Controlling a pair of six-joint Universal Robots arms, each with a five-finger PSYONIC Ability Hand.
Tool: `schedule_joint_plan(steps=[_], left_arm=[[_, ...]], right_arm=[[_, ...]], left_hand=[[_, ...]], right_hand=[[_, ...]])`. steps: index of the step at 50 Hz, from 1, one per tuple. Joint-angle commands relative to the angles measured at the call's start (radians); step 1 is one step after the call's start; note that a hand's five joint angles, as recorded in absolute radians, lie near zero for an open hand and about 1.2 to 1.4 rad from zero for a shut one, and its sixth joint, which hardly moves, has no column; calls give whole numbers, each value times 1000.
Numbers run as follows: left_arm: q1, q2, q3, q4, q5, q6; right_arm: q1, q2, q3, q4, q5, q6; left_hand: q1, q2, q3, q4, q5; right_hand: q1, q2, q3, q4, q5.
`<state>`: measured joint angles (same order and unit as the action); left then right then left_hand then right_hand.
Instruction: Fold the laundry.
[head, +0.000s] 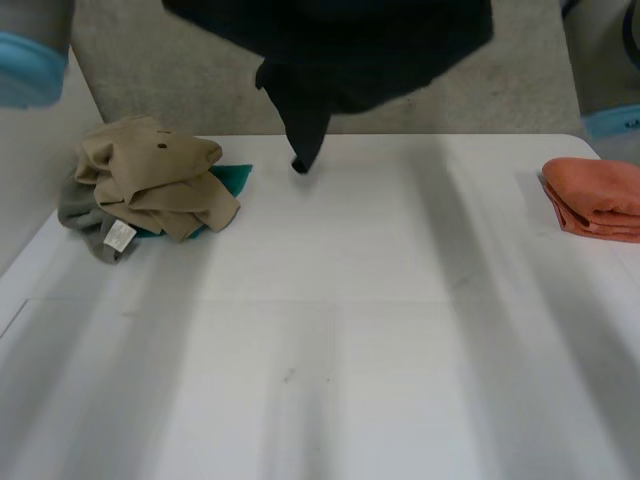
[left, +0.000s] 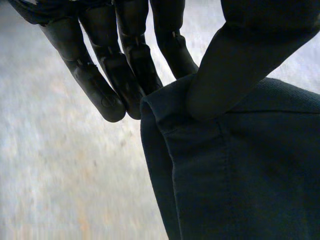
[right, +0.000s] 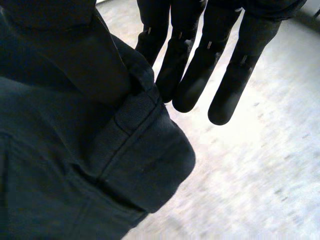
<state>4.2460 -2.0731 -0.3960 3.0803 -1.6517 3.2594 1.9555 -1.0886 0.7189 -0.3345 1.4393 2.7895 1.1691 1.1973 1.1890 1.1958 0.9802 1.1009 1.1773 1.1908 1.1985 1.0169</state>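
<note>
- Head view: a dark cloth garment (head: 330, 50) hangs up high between the two arms, over the far side of the flat white table (head: 350, 330).
- One thin end of it dangles down to the table. I cannot tell if it touches.
- On the left hand's side of the table sits a little heap. A crumpled tan cloth garment (head: 150, 165) is on top. A teal cloth (head: 232, 178) peeks out from under it. A grey cloth with a white tag (head: 85, 215) is at the bottom.
- On the right hand's side, well apart from the heap, lies a folded orange cloth (head: 595, 195), near the table's edge.
- Left wrist view: the left hand (left: 235, 65) holds the dark cloth garment (left: 240, 170). Its thumb presses on a stitched edge at a corner. Its straight fingers (left: 100, 85) sit behind the cloth, so the cloth is pinched between them. The rest of the cloth hangs away past the thumb.
- Right wrist view: the right hand (right: 85, 55) holds the dark cloth garment (right: 75, 165) too. Its thumb pushes on a thick stitched hem. Its long straight fingers (right: 200, 75) reach out behind the cloth, and the cloth is pinched between thumb and fingers.
</note>
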Motion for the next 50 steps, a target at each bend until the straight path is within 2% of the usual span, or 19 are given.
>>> schedule_joint_plan(steps=[1, 10, 15, 19, 23, 32, 37, 41, 44, 45, 48, 50], left_arm=[[18, 71, -399, 36, 13, 8], [0, 25, -836, 155, 69, 28], [-1, -22, -954, 135, 72, 63], [-3, 4, -1021, 83, 72, 94], [-15, 68, -1081, -4, 67, 124], [-81, 206, -1185, -388, 64, 160], [-80, 215, -1207, -446, 92, 201], [-80, 215, -1202, -454, 98, 212], [-77, 214, -1178, -443, 99, 218], [-77, 214, -1166, -439, 101, 217], [-72, 199, -1109, -408, 104, 218], [-64, 174, -1056, -364, 107, 224]], right_arm=[[-9, 21, 170, 129, -39, 18], [-27, 87, 526, 123, -45, -2], [-56, 107, 643, 137, -45, -62], [-75, 85, 700, 178, -48, -116], [-86, 10, 718, 299, -71, -159], [-115, -111, 729, 849, -144, -419], [-147, -131, 757, 1040, -157, -557], [-158, -134, 771, 1056, -171, -614], [-156, -129, 780, 1049, -171, -610], [-156, -128, 781, 1049, -169, -608], [-156, -126, 787, 1046, -174, -605], [-156, -126, 786, 1039, -180, -597]], left_hand=[[227, 199, 207, 200, 242], [227, 199, 207, 200, 242], [227, 199, 207, 200, 242], [227, 199, 207, 200, 242], [227, 199, 207, 200, 242], [227, 199, 207, 200, 242], [227, 199, 207, 200, 242], [227, 199, 207, 200, 242], [-431, -459, -450, -457, -416], [-497, -525, -517, -524, -483], [-995, -1023, -1014, -1021, -980], [-995, -1023, -1014, -1021, -980]], right_hand=[[295, 219, 205, 198, 205], [295, 219, 205, 198, 205], [295, 219, 205, 198, 205], [295, 219, 205, 198, 205], [295, 219, 205, 198, 205], [295, 219, 205, 198, 205], [295, 219, 205, 198, 205], [295, 219, 205, 198, 205], [295, 219, 205, 198, 205], [295, 219, 205, 198, 205], [295, 219, 205, 198, 205], [295, 219, 205, 198, 205]])
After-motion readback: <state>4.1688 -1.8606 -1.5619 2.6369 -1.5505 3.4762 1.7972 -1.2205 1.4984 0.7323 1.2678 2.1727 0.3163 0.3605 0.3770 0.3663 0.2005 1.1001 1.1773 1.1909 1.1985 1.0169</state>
